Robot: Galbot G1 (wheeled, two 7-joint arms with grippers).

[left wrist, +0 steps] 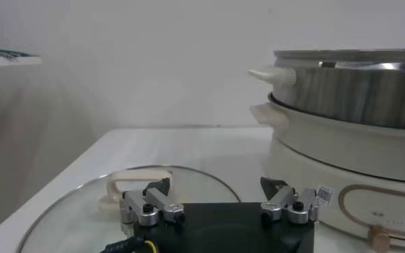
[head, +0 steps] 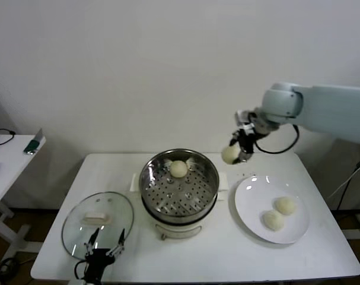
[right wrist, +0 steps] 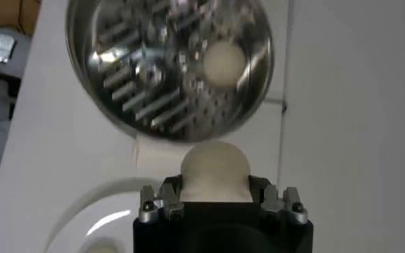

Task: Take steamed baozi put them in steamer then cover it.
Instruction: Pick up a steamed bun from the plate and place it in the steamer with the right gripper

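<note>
The shiny steamer (head: 178, 185) stands at the table's middle on a white cooker base, with one baozi (head: 178, 168) inside at the back. My right gripper (head: 239, 152) is shut on a second baozi (head: 231, 154) and holds it in the air to the right of the steamer's rim, above the table. In the right wrist view this baozi (right wrist: 214, 168) sits between the jaws, with the steamer (right wrist: 168, 65) beyond it. Two more baozi (head: 279, 212) lie on the white plate (head: 251, 196). The glass cover (head: 98, 222) lies flat at the left. My left gripper (head: 102, 252) is open at its near edge.
A small side table (head: 8, 157) with a few items stands at far left. The right arm (head: 328, 113) reaches in from the right above the plate. The cooker base (left wrist: 346, 179) stands close to the right of the left gripper (left wrist: 219, 206).
</note>
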